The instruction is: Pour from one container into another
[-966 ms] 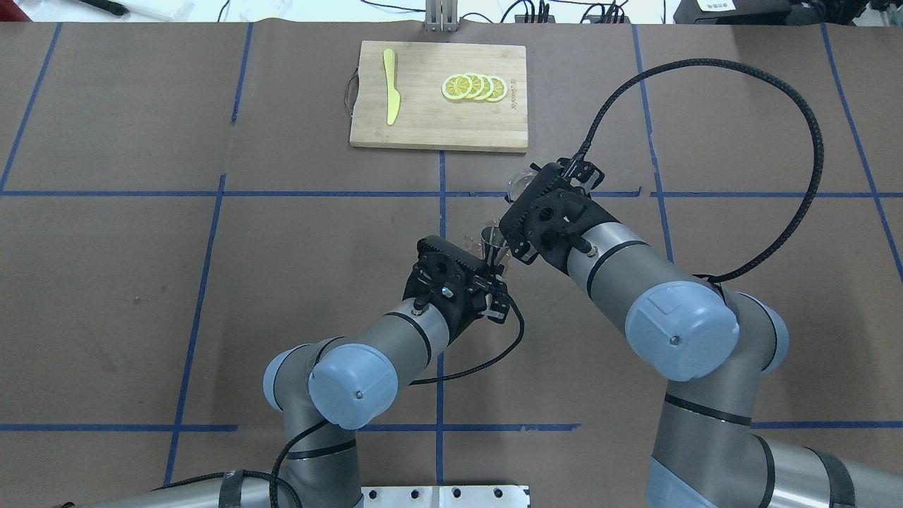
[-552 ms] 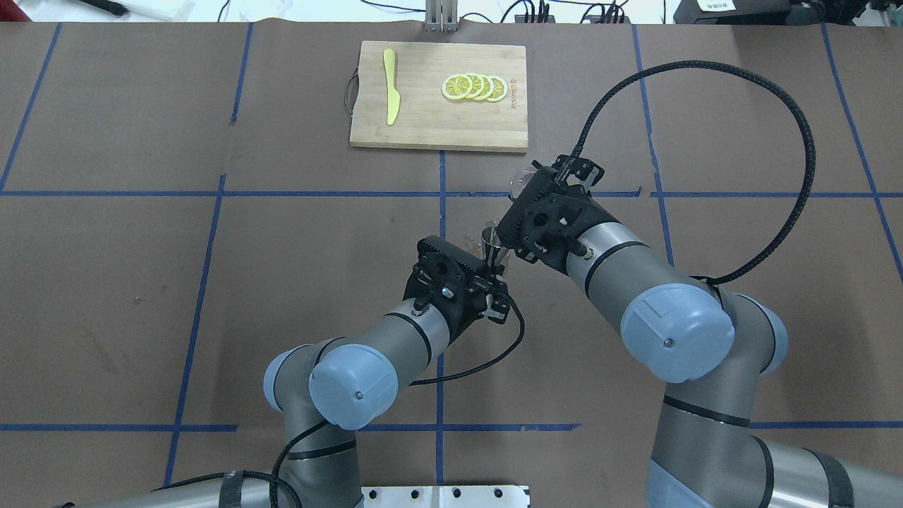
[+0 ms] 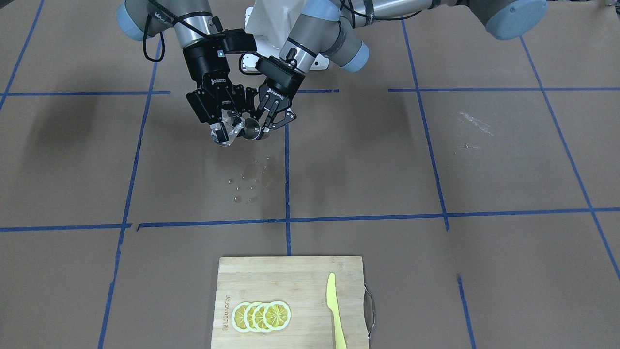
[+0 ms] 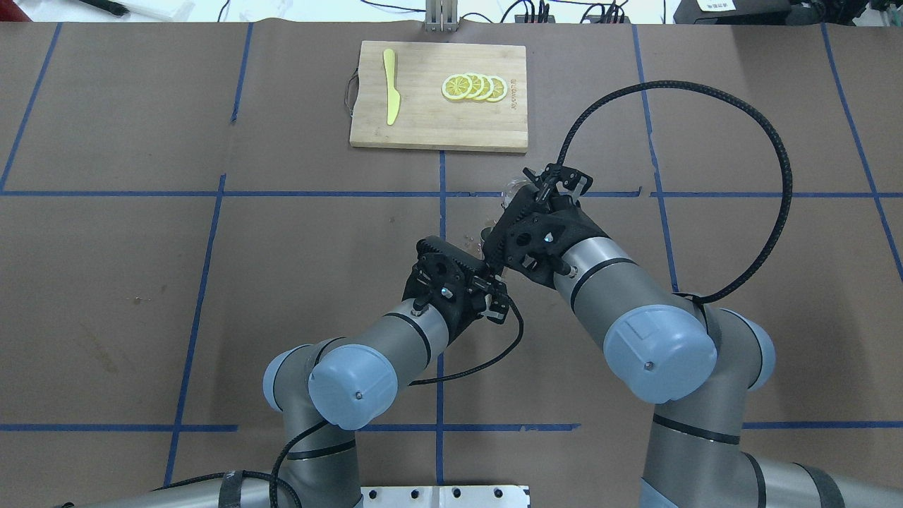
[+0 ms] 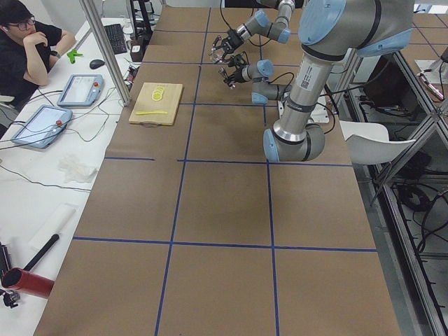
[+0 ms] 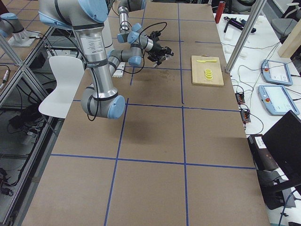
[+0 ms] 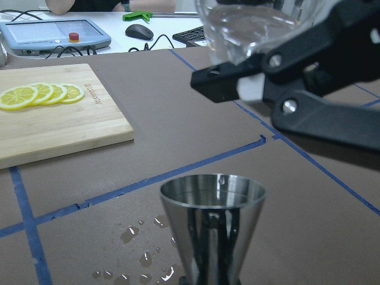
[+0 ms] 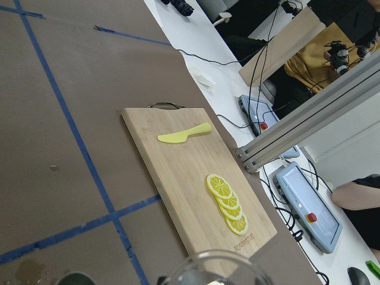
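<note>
My left gripper (image 3: 257, 129) is shut on the grey metal jigger (image 3: 251, 128), holding it upright above the table; the left wrist view shows the jigger's open top cone (image 7: 212, 202). My right gripper (image 3: 224, 130) is shut on the small clear glass cup (image 3: 228, 127), which hangs tilted beside the jigger and a little higher. In the left wrist view the glass cup (image 7: 252, 27) sits above and behind the jigger's rim, between the black fingers (image 7: 309, 71). From overhead the glass cup (image 4: 509, 189) peeks past the right wrist, and the jigger (image 4: 486, 236) is mostly hidden.
Water drops (image 3: 247, 184) lie on the brown paper below the grippers. At the far side of the table is a wooden cutting board (image 4: 423, 120) with lemon slices (image 4: 474, 87) and a yellow knife (image 4: 390, 86). Blue tape lines cross the table.
My right gripper has rotated a little but hardly moved from its place. The left arm has stayed still.
</note>
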